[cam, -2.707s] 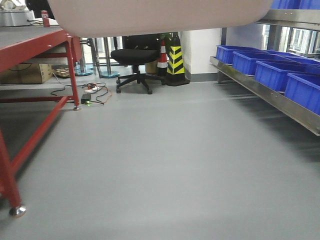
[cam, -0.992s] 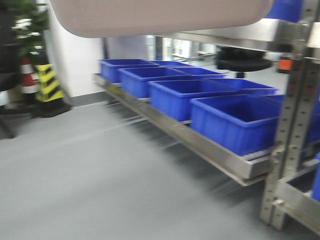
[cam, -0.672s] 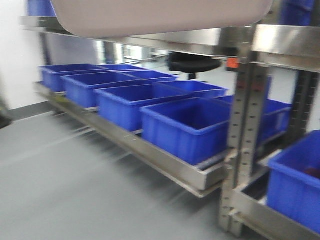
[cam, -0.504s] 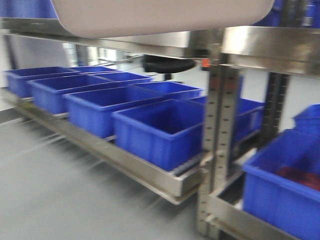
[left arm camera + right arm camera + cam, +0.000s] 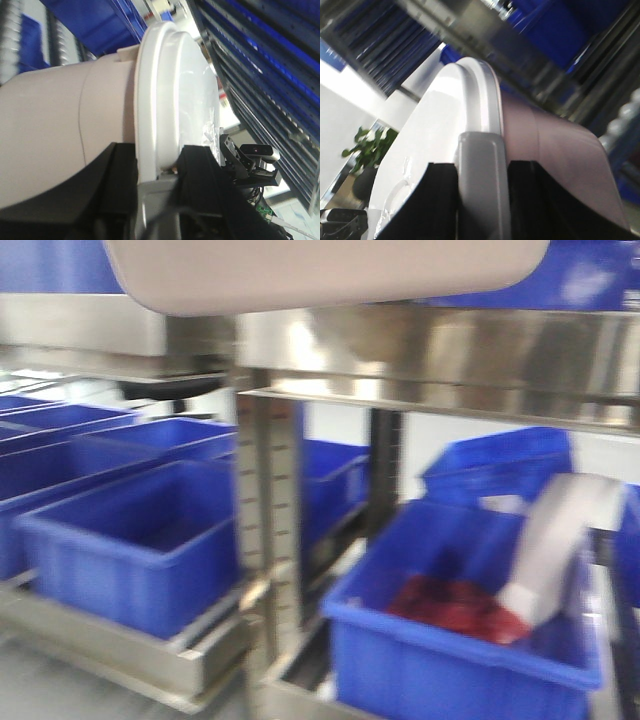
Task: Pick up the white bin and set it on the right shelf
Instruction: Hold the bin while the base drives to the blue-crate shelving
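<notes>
White bin [image 5: 320, 275] held high between the arms, long axis crosswise, left hand [image 5: 157, 170] and right hand [image 5: 482, 180] each clamped on its lid rim at opposite ends; front rail of the right shelf [image 5: 440, 350] lies dead ahead, just below the bin's underside, so placing likely means pushing straight forward.

No text, label or number reads clearly anywhere, perhaps because the pictures are blurred.

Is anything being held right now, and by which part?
Yes: the white bin is held by both arms. The left gripper and the right gripper each clamp one end of its lid rim, at the grey handle.
</notes>
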